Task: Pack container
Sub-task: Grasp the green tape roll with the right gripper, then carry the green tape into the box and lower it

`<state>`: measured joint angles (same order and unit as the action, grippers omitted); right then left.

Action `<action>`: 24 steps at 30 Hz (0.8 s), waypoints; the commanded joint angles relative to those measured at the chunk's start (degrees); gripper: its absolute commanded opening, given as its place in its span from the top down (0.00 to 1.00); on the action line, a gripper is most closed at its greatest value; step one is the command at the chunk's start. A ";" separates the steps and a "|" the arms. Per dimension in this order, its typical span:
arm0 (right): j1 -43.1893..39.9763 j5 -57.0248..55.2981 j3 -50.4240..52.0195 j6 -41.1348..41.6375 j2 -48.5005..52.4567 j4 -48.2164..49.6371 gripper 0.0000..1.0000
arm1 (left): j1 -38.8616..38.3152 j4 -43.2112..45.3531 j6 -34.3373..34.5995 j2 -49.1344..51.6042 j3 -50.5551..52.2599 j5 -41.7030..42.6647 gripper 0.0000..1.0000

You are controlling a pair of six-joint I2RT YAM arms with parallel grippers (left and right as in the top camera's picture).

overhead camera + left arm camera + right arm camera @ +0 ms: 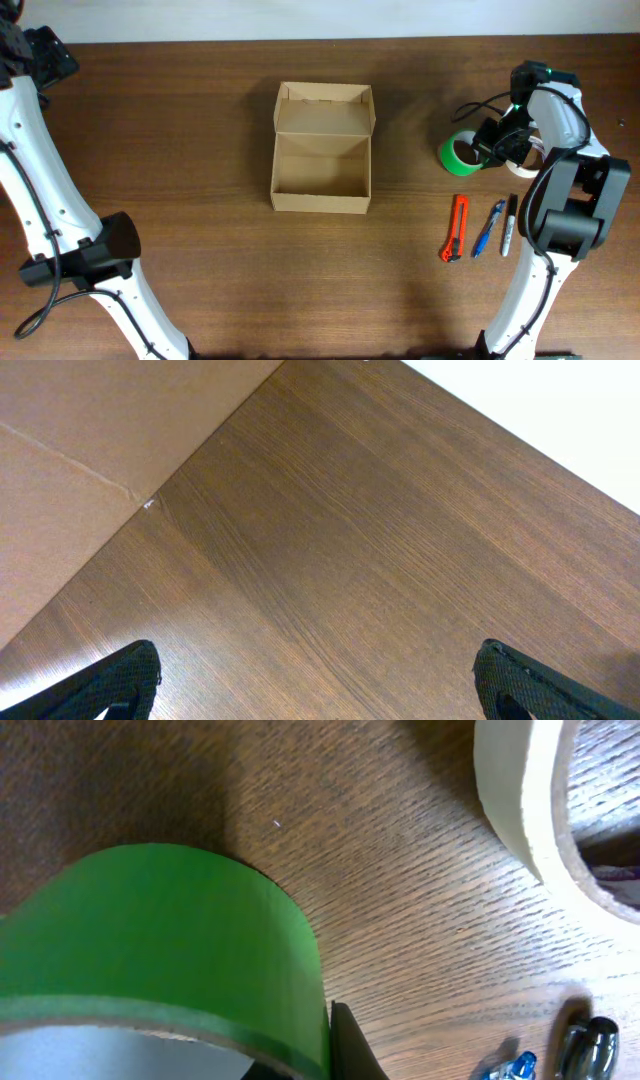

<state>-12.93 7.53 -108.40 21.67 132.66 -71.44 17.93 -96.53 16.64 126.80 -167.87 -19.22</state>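
On the bench (200,120), at the right, a green tape roll (150,940) lies flat, with a cream tape roll (520,800) near it on its right. Nearer to me, a red box cutter (456,228), a blue pen (489,228) and a black marker (509,224) lie side by side.

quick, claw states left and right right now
Left claw: open, holding nothing.
Right claw: at the green tape roll; shut on its wall, gripping it.
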 commanded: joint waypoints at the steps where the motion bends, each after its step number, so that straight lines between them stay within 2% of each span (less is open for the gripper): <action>1: 0.20 -0.70 -0.83 -0.04 0.04 -0.28 0.96 | 0.28 -0.13 -0.66 -1.36 0.22 0.44 0.00; 4: 0.20 -0.66 -4.52 -0.42 -1.99 -3.13 0.97 | 0.28 -0.11 -0.68 -1.36 0.22 0.44 0.00; 7: 0.76 -0.35 -12.52 -3.54 -4.83 -7.67 0.96 | 0.28 -0.13 -0.66 -1.36 0.22 0.44 0.00; 12: 4.48 -0.74 -31.39 -9.75 -8.79 -17.66 0.96 | 0.28 -0.13 -0.66 -1.36 0.22 0.44 0.00; 17: 12.37 -4.09 -48.63 -12.98 -9.92 -25.90 0.96 | 0.28 -0.11 -0.66 -1.36 0.22 0.44 0.00; 24: 28.22 -7.37 -48.83 -14.86 -10.34 -25.88 0.96 | 0.28 -0.13 -0.66 -1.36 0.22 0.44 0.00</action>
<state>10.00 3.40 -158.71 8.49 119.83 -96.97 17.93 -96.53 16.64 126.80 -167.87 -19.00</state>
